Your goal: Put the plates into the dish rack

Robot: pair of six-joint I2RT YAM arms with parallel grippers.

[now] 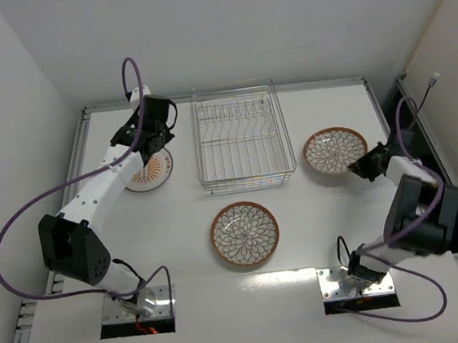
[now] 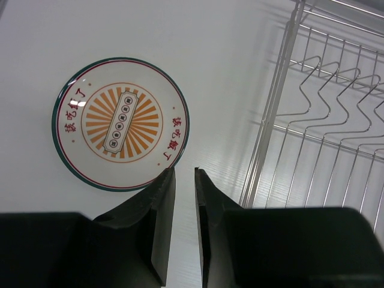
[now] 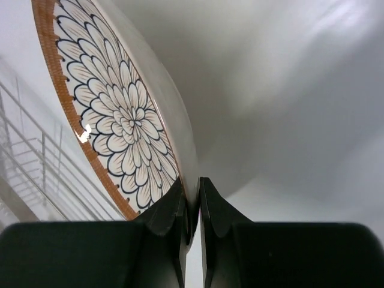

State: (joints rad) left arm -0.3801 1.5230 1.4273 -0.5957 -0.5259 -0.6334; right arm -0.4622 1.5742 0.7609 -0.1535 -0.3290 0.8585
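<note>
The white plate with orange radial stripes (image 1: 149, 172) (image 2: 123, 123) lies flat on the table, left of the silver wire dish rack (image 1: 242, 141) (image 2: 282, 75). My left gripper (image 1: 154, 146) (image 2: 184, 177) hovers over that plate's rim on the rack side, its fingers a narrow gap apart with nothing between them. One brown-rimmed petal plate (image 1: 245, 234) lies flat in front of the rack. The other brown-rimmed plate (image 1: 335, 150) (image 3: 114, 114) is right of the rack, tilted, with my right gripper (image 1: 365, 163) (image 3: 193, 204) shut on its rim. The rack holds no plates.
White walls enclose the table on the left, back and right. Purple cables loop from both arms. The rack's wires (image 3: 24, 150) show just left of the held plate in the right wrist view.
</note>
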